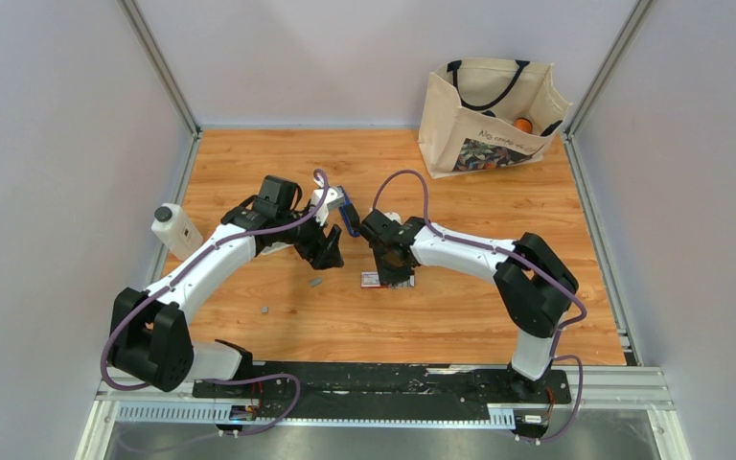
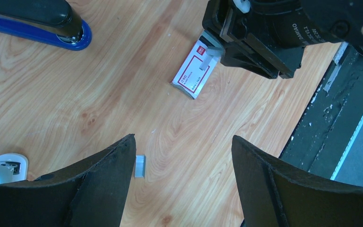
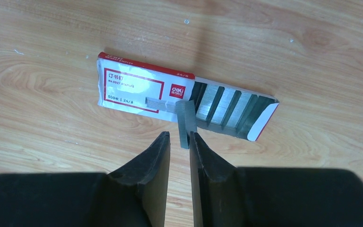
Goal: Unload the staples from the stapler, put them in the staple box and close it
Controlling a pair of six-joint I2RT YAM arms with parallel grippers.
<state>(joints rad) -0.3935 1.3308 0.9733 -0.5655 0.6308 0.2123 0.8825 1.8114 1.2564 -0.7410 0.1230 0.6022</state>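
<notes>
Pincer right: nips staples above carton | pincer left: wide open, tilted well off straight down

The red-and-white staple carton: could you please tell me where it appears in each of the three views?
Top external: the carton lies near the picture's centre, under the right gripper.
Left wrist: upper middle, slanted, just below that gripper.
Right wrist: centre, its right end open, just beyond the fingertips.
Shared landmark: the right gripper, poised over the carton in all three views; both wrist views show a grey staple strip at its tips.
</notes>
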